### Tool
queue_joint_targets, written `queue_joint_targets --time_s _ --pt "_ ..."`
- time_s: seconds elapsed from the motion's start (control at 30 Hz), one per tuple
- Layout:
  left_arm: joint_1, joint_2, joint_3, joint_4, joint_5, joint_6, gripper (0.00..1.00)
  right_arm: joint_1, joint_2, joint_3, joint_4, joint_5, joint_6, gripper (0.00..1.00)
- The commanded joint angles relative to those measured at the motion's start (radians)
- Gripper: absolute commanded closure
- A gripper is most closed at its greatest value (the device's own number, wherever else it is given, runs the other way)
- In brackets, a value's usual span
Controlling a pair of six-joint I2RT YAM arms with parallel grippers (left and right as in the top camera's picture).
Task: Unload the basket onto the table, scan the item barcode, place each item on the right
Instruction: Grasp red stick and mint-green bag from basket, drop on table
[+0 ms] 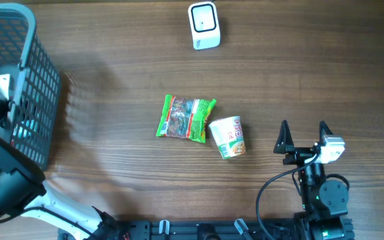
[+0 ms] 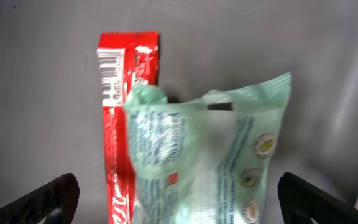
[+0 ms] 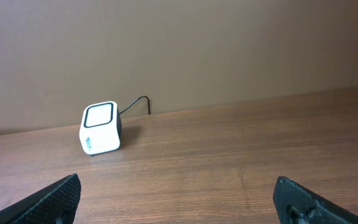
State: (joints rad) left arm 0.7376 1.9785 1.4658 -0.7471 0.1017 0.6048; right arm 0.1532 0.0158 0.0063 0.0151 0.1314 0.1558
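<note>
Your left gripper (image 2: 178, 186) is down inside the grey basket (image 1: 42, 87) at the left end of the wooden table (image 1: 112, 167). Its two black fingers (image 2: 55, 199) are wide apart and they hold nothing. Right in front of them, you can see two packets in the basket. One is a long red packet (image 2: 114, 124) with a white barcode (image 2: 109, 74) near its top end. The other is a pale green packet (image 2: 216, 162) that lies partly over the red one.

Your right gripper (image 1: 303, 127) is over the table on the right side. Its fingers are also wide apart and empty.

Two more things lie in the middle of the table. One is a green snack bag (image 1: 186, 119), lying flat. The other is a noodle cup (image 1: 229, 137), tipped on its side right next to the bag, so close that you cannot tell if they touch.

The white scanner (image 1: 204, 25) sits at the far side of the table, well apart from both grippers. A black cable (image 3: 135, 102) comes out behind it.
</note>
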Motion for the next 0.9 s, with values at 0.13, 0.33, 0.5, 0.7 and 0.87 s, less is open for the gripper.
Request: queue_joint_targets --time_s 0.13,0.33,0.5,0.7,0.87 --pt "0.015 0.157 -0.027 0.009 0.01 -0.055 0.0 -0.004 -0.005 -0.001 0.005 0.005 0.002 0.0" --pt "0.015 0.157 -0.026 0.022 0.044 -0.072 0.96 -0.004 -0.005 -0.001 0.005 0.005 0.002 0.0" --pt "0.013 0.032 0.097 0.021 0.043 -0.346 0.96 -0.004 -0.005 -0.001 0.005 0.005 0.001 0.0" --pt "0.011 -0.393 0.356 0.026 0.154 -0.747 0.96 -0.004 -0.005 -0.001 0.005 0.005 0.002 0.0" --pt "-0.108 -0.729 0.359 -0.216 0.349 -0.982 0.92 -0.004 -0.005 -0.001 0.005 0.005 0.002 0.0"
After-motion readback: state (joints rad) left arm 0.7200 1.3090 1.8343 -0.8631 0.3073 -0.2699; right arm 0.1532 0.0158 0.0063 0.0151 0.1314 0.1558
